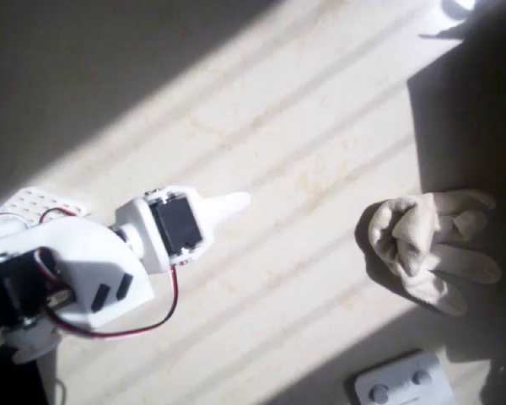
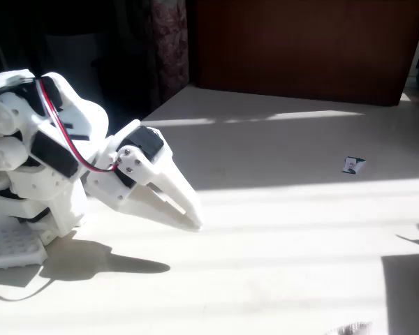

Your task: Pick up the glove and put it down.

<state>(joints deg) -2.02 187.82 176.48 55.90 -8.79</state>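
So the glove is sitting over at roughly 3 o'clock in the overhead view, crumpled up on the surface right where the sunlit stripes meet a dark shadow. It's a cream fabric thing, bunched into a lump with the stubby fingers splayed toward the right edge. The end effector is well apart from it, with its fingers near the middle of the view, pointing toward the glove. In the fixed view the end effector is angled down with its tip close to the surface, fingers drawn together with no real gap between them — and nothing in its grip.

Handling-wise, I'd guess this glove is light and totally floppy, so it'll sag and drape whichever way you grab it. No worry about breaking it, and fabric shouldn't be slippery. The best bet looks like the thick bunched fold on the left side of the lump, since that gives the fingers something chunky to pinch — a single flat glove finger would be harder to catch.

There's also a white device with round buttons down around 5 o'clock in the overhead view, and a small card off to the right in the fixed view.
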